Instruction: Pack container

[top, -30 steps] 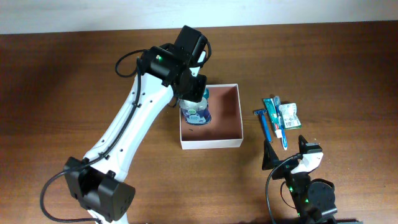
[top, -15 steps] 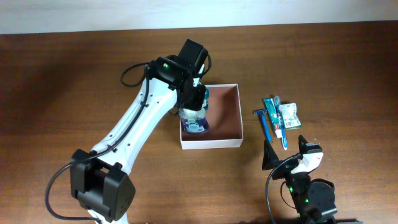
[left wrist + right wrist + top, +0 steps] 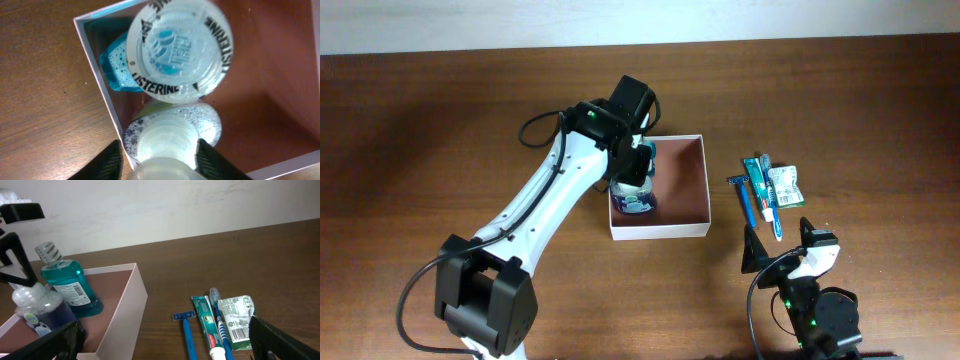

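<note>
a bottle (image 3: 638,202) is being set in the container (image 3: 660,232); whether it is pinched by the left claw (image 3: 159,150) cannot be told. the right claw (image 3: 778,245) is spread. a clean release is called for next.

The container (image 3: 685,190) is a square, shallow white cardboard box; low walls, brownish-pink inside; it lies flat and open-topped on the desk (image 3: 420,150), near the middle, its sides roughly square to the desk's edges.
</note>
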